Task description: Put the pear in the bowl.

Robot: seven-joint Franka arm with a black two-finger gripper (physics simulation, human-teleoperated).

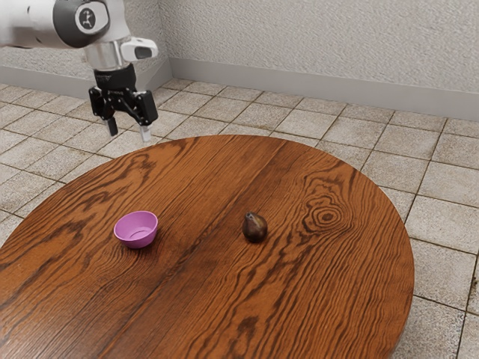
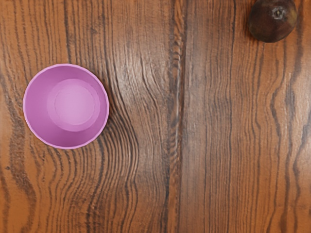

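Running this remotely, I've got the black two-finger gripper (image 1: 129, 133) up in the air in the ext. view's upper-left area, pointing down, on the white Franka arm (image 1: 30, 24). Fingers (image 1: 145, 133) are released, tips well apart w/ open air btwn them; both clear of pear & bowl. One tip looks pale, the other dark.

Task obj., the dark brown, glossy pear (image 1: 254, 227), is on the round, brown wood-grain table (image 1: 337, 299), to the ext. view's right of the small, round, pink-purple bowl (image 1: 136, 229). Pear's outside the bowl, w/ bare wood btwn them. It sits approx. upright, narrow end up.

Ext. view also gives me the table's curved edge, the beige floor tiles (image 1: 441, 217) & the rough, light-grey wall (image 1: 299, 45), plus the pear's full profile.

Wrist view adds what the side angle partly hides: straight down into the bowl, incl. its flat, round inner base (image 2: 75, 105), plus the pear's stem end (image 2: 278, 13) facing the cam. There the pear's partly cut off by the frame; the bowl's whole rim is in shot.
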